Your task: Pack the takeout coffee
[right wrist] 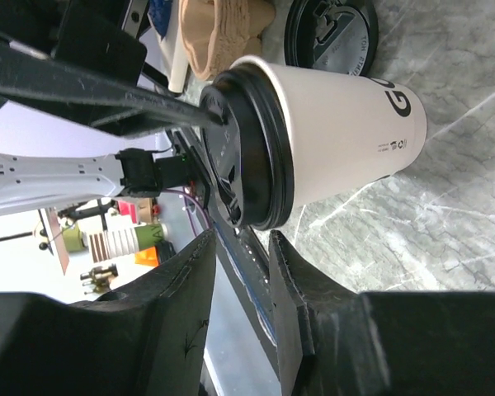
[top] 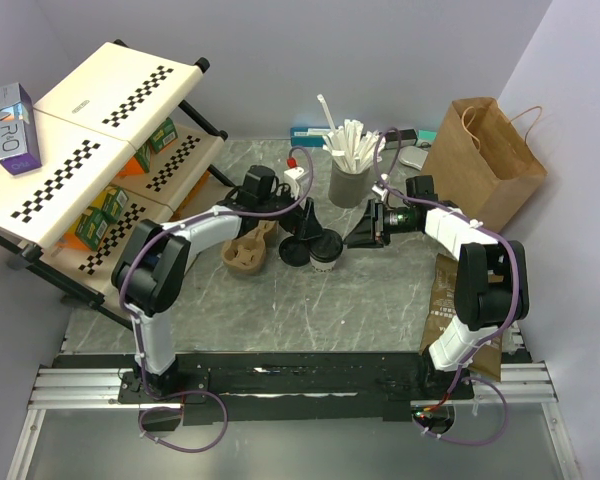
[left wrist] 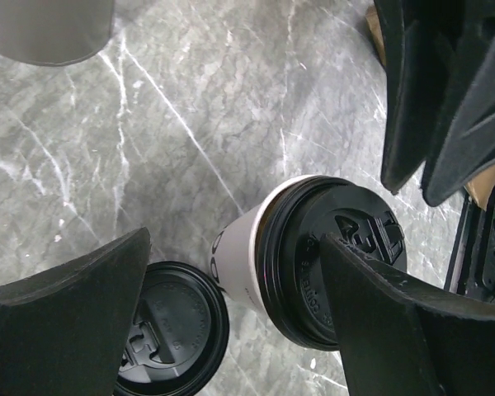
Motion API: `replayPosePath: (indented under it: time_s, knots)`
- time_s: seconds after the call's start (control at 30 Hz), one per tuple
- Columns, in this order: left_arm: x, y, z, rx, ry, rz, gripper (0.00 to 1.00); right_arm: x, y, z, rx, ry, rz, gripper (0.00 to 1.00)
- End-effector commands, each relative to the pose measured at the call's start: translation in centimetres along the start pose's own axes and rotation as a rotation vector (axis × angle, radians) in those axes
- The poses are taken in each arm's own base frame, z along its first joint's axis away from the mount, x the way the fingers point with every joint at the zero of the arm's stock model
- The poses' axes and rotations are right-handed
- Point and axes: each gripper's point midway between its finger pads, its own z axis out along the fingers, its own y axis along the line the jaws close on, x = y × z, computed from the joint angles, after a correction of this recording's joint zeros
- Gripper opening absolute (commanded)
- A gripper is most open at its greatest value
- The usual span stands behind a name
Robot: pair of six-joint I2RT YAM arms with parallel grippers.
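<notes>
The takeout coffee (top: 323, 260) stands upright on the marble table, a white paper cup (right wrist: 346, 128) with its black lid (left wrist: 334, 256) on. My left gripper (left wrist: 235, 239) hangs over it, wide open. One of its fingers (left wrist: 404, 330) lies across the lid top and the other (left wrist: 66, 322) is over a loose lid. In the top view the left gripper (top: 310, 233) is just behind the cup. My right gripper (right wrist: 239, 247) is level with the lid's rim, a little to the cup's right. Its fingers stand narrowly apart with nothing between them. From above the right gripper (top: 357, 238) points at the cup.
A second black lid (top: 293, 252) lies flat left of the cup, beside the brown pulp carrier (top: 248, 250). A dark grey cup of white sticks (top: 348, 185) stands behind. A brown paper bag (top: 485, 160) stands at the back right. A flat brown pouch (top: 445, 300) lies by the right arm.
</notes>
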Motion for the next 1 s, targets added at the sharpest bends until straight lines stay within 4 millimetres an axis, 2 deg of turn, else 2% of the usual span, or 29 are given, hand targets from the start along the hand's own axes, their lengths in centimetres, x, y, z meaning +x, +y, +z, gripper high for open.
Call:
replayPosePath:
  time_s: [0.0, 0.37, 0.97]
  knots:
    - [-2.4, -0.1, 0.0, 0.030, -0.052, 0.019, 0.89, -0.6, 1.3, 0.2, -0.023, 0.011, -0.055, 0.40]
    - [-2.7, 0.3, 0.3, 0.055, -0.059, -0.006, 0.89, -0.2, 1.4, 1.0, -0.014, 0.035, -0.080, 0.41]
    - [-2.9, -0.7, -0.9, 0.122, -0.056, -0.001, 0.90, -1.9, 1.1, 1.8, -0.011, 0.035, -0.068, 0.38]
